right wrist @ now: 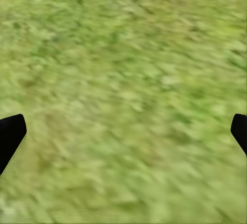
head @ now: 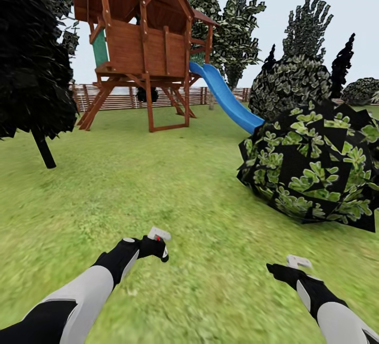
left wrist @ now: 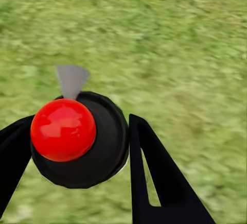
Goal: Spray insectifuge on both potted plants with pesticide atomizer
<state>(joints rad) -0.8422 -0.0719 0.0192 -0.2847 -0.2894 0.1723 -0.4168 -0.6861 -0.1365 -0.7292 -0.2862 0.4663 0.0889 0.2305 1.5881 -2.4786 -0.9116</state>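
Two arms reach forward over the lawn [head: 158, 196], each ending in one tool. The left tool [head: 156, 246] is closed around one atomizer [head: 159, 235]; in the left wrist view the bottle's dark round head with its red dot [left wrist: 63, 130] sits between the two black fingers [left wrist: 154, 177], which touch it on either side, and a small grey nozzle tip sticks out past the head. In the head view the atomizer's pale part rises just above the left tool. The right tool [head: 281, 269] holds nothing: in its wrist view the two fingertips [right wrist: 10, 134] stand wide apart at the edges with only grass [right wrist: 123, 90] between them. Ahead stand one wooden playhouse [head: 142, 43] with one blue slide [head: 226, 96], a slatted fence [head: 121, 99] behind it, one dark tree [head: 31, 59] at the left and one round leafy bush [head: 316, 165] at the right, with more trees beyond
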